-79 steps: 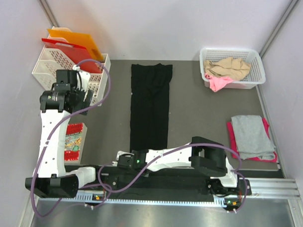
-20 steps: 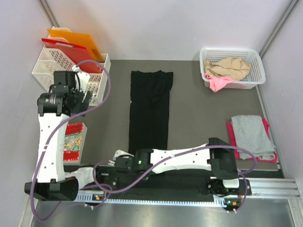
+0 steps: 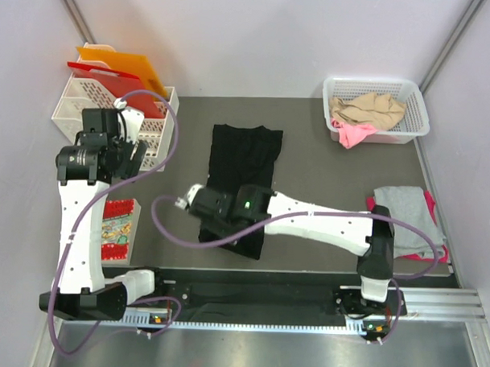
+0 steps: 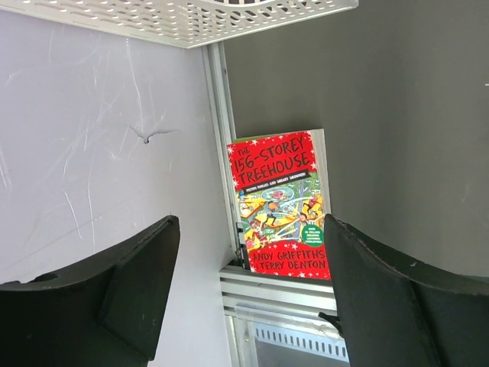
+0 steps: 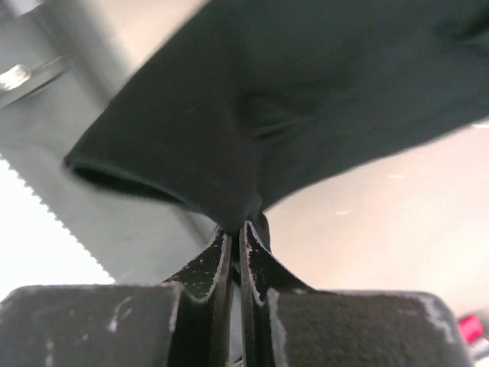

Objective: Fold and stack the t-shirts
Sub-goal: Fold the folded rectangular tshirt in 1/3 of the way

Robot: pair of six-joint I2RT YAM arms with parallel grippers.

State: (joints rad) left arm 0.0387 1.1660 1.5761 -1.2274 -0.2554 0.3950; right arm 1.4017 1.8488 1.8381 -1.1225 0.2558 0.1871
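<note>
Right wrist: R fingers [image 5: 202,271] clenched on black t-shirt [image 5: 214,115] hem; carry to 12 o'clock, align edges. L fingers [image 4: 137,267] spread.

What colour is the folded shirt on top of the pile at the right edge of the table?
The shirt is grey; clearest in the top external view.

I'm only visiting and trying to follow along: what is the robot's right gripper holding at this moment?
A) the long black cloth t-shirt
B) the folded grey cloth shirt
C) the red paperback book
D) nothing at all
A: in the right wrist view the right gripper is pinched shut on a bunched fold of the long black cloth t-shirt, which drapes over its fingertips.
</note>
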